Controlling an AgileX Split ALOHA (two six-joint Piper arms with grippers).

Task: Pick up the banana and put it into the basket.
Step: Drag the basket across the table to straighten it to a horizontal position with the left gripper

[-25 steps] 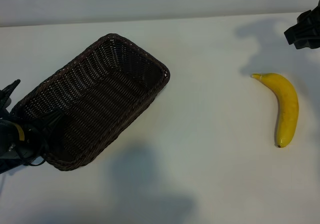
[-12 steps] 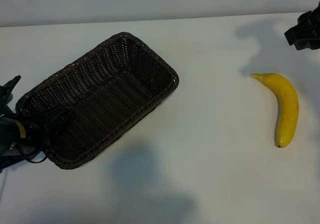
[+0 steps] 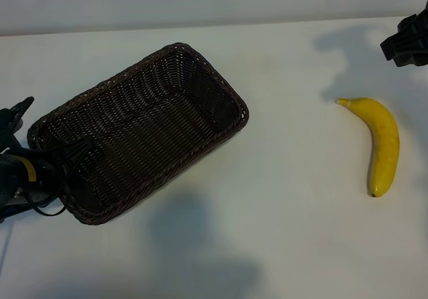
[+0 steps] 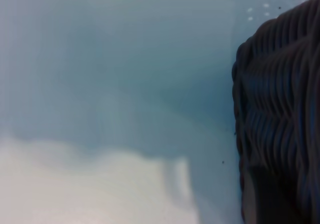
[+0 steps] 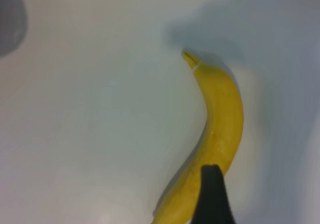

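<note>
lying on the white table (image 3: 281, 232), left gripper (image 3: 63, 172) pinching basket (image 3: 154, 122); right gripper (image 3: 408, 41) spread.

The exterior camera looks steeply down on the white bench (image 3: 281, 232), taking in the basket (image 3: 144, 128) and the banana (image 3: 382, 142) together. The left wrist camera sits close against the basket's woven wall (image 4: 280, 124). The right wrist camera looks down on the banana (image 5: 220, 129) from nearby.
</note>
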